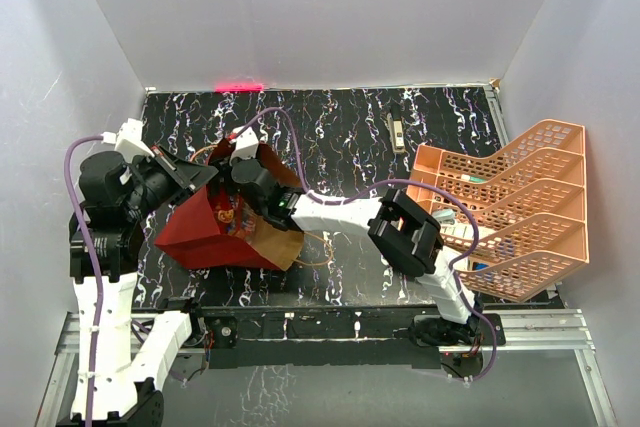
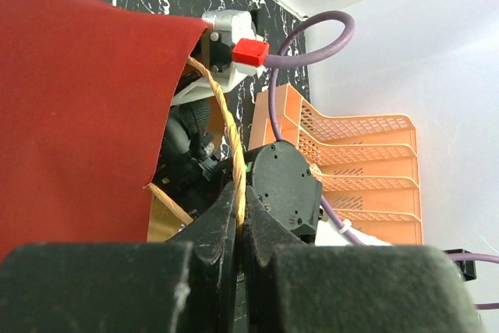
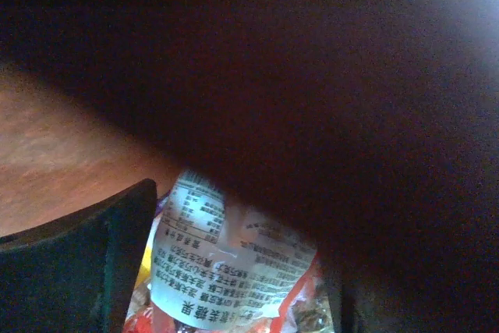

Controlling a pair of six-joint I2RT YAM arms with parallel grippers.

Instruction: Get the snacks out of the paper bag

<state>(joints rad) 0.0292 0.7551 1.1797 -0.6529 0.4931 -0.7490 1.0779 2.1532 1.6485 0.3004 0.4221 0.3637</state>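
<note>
The red paper bag (image 1: 205,232) lies tilted on the black table, its mouth facing up and right. My left gripper (image 1: 207,179) is at the bag's rim, shut on its tan cord handle (image 2: 234,146). The bag's red outside (image 2: 78,115) fills the left of the left wrist view. My right gripper (image 1: 238,207) reaches into the bag's mouth. In the right wrist view it is open (image 3: 242,302), its fingers (image 3: 78,271) on either side of a red snack packet with a white printed back (image 3: 222,271). More yellow and red packets show beneath it. The bag's inside is dark.
A peach lattice tiered tray (image 1: 510,207) stands at the right edge of the table and also shows in the left wrist view (image 2: 366,169). A slim black-and-cream pen-like tool (image 1: 396,127) lies at the back. The right arm crosses the table's middle.
</note>
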